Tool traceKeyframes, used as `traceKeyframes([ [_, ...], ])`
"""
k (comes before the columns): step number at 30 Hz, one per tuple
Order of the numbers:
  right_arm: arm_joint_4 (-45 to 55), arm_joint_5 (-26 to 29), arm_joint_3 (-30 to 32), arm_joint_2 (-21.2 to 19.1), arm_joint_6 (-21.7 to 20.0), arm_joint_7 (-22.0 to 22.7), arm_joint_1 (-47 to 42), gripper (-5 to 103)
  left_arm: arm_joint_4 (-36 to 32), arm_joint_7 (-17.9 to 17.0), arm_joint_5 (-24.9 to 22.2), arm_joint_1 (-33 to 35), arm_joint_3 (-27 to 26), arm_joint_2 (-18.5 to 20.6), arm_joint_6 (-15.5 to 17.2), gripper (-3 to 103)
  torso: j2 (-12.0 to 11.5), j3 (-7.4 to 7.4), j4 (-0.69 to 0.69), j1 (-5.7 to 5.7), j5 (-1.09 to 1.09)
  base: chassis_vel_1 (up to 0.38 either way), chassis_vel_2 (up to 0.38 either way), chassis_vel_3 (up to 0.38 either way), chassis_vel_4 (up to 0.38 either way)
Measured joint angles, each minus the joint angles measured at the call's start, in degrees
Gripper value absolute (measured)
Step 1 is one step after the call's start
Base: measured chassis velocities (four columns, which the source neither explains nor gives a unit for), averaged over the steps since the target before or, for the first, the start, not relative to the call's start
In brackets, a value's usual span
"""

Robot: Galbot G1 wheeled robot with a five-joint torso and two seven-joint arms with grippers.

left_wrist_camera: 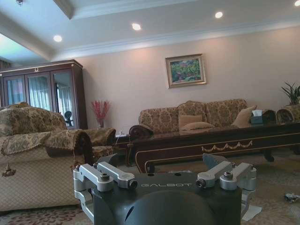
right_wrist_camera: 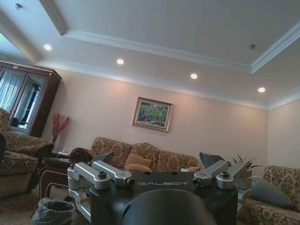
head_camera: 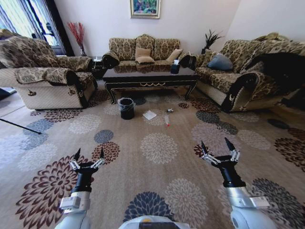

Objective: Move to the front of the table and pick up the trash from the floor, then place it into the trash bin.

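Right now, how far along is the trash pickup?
Hardly started. The robot faces the table from well back on the carpet. Both grippers, left and right, hover open and empty, jaws apart. The paper, bottle and wrapper all lie on the floor beside the bin.

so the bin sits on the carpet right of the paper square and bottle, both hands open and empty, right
Not quite. In the head view the bin sits left of the paper square and bottle, not right. The rest holds: it is on the carpet, and the left hand and right hand are open and empty.
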Motion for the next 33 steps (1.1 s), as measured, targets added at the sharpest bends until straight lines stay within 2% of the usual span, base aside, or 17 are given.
traceKeyframes([
  [33, -0.28, 1.05, -0.65, 0.03, -0.03, 0.25, 0.31, 100, 0.22, 0.09, 0.21, -0.18, 0.36, -0.05, -0.01, 100, -7.33, -5.92, 0.00, -1.42, 0.00, 0.000, 0.000, 0.000, 0.000],
])
